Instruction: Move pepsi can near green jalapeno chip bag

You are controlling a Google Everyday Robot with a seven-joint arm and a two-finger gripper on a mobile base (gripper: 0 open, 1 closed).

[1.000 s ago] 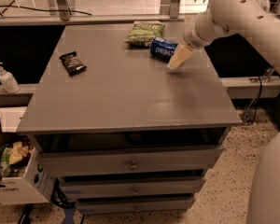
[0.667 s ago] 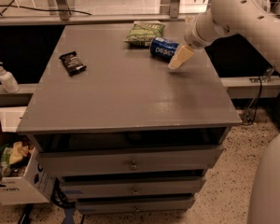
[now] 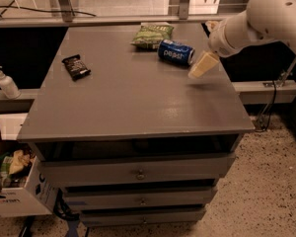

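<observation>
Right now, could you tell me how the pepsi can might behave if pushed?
The pepsi can lies on its side, so it would probably roll. Its glossy skin may slip under contact. The end effector hovers close beside one end.

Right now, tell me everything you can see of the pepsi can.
The pepsi can is a blue cylinder with white pepsi lettering and silvery metal ends. It lies on its side on the grey table, toward the back right, lettering facing the camera. The green jalapeno chip bag sits close behind its left end; contact is unclear. The claw hangs just right of it, not around it.
</observation>
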